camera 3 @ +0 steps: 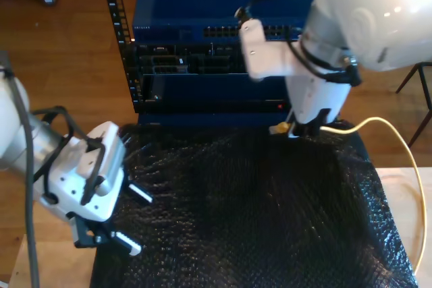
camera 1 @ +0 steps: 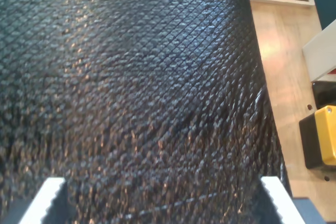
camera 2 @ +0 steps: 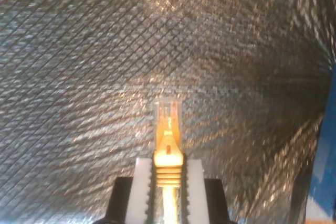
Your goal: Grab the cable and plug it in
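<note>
My second gripper [camera 2: 168,192] is closed on the cable [camera 3: 398,146], its two white ribbed fingers [camera 2: 143,187] pressing either side of the yellow boot just behind the plug [camera 2: 168,121]. In the second wrist view the clear, yellowish plug sticks straight out past the fingertips, above the black quilted mat [camera 2: 79,77]. In the exterior view this gripper [camera 3: 295,128] hangs at the far edge of the mat [camera 3: 243,214], toward the exterior view's right, with the plug [camera 3: 277,128] poking out toward the exterior view's left, just in front of the blue rack unit [camera 3: 202,5] that stands beyond the mat. The plug is near the lower front of the rack but apart from it, and below the row of ports [camera 3: 233,32] on the upper panel. From the gripper the pale yellow cable runs off to the exterior view's right, arches, and then drops along the mat's right edge toward the near side. My first gripper [camera 1: 163,203] is spread wide with nothing between its white toothed fingers [camera 1: 47,198], hovering over the mat [camera 1: 131,77]. In the exterior view it [camera 3: 125,217] sits at the near left, above the mat's left edge, well apart from the cable. A yellow and black box [camera 1: 320,137] rests on the pale wooden surface [camera 1: 283,66] beside the mat.
</note>
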Robot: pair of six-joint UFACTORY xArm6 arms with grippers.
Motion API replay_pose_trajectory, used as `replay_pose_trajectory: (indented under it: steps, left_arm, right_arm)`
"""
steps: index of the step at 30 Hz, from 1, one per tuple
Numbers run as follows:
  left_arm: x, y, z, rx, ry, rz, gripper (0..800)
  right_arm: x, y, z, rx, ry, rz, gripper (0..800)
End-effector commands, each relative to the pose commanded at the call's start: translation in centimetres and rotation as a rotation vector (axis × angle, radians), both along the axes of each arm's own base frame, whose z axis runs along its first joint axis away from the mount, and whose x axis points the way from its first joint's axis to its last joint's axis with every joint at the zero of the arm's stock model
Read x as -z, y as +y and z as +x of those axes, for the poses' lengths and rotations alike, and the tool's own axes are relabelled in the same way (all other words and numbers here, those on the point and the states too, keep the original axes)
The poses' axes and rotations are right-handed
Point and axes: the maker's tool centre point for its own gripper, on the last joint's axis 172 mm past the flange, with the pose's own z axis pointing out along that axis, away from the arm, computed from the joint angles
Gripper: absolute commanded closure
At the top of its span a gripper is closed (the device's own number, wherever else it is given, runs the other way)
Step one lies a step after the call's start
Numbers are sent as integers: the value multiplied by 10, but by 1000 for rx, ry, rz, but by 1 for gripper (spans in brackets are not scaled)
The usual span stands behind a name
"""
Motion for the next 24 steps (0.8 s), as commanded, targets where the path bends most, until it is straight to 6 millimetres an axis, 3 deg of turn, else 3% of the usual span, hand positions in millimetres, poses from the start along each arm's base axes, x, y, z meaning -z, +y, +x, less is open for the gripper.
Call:
replay_pose_trajectory:
  steps: [6, 16, 24]
  left_arm:
    - [-21, -25, 12, 2, -28, -58, 0]
    - [-65, -60, 44, -8, -56, -132, 0]
    - [-88, -72, 65, -18, -77, -173, 0]
  right_arm:
    - [-10, -22, -9, 47, -4, 3, 797]
    - [-1, -44, -22, 93, 14, -2, 797]
    - [-3, -51, -28, 108, 8, 2, 797]
